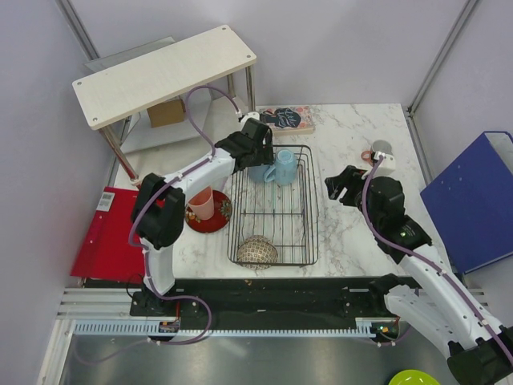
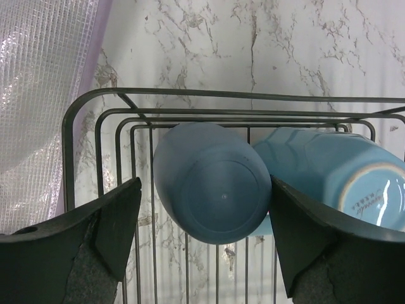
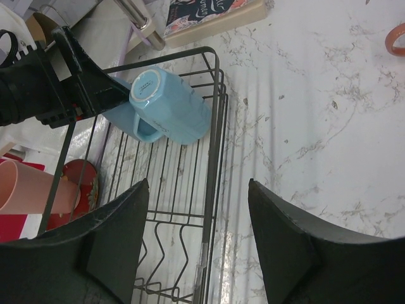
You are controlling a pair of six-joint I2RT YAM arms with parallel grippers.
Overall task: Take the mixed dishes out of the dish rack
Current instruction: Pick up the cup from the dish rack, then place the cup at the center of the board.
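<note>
Directly between the left gripper's spread, unclamped fingers sits a light blue mug, in the dish rack's far-left corner. Its smooth matte base faces the wrist, so its long axis runs along the fingers. The right gripper, released and empty, hovers farther off by the rack's right edge.

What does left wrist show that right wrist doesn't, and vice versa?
Left wrist only: the round base of one light blue mug, framed between the left gripper's open fingers. Right wrist only: the salmon-pink tumbler on the dark red plate beside the rack, and the open, empty right gripper. Both: the far end of the dish rack and the second light blue mug standing upside down.
</note>
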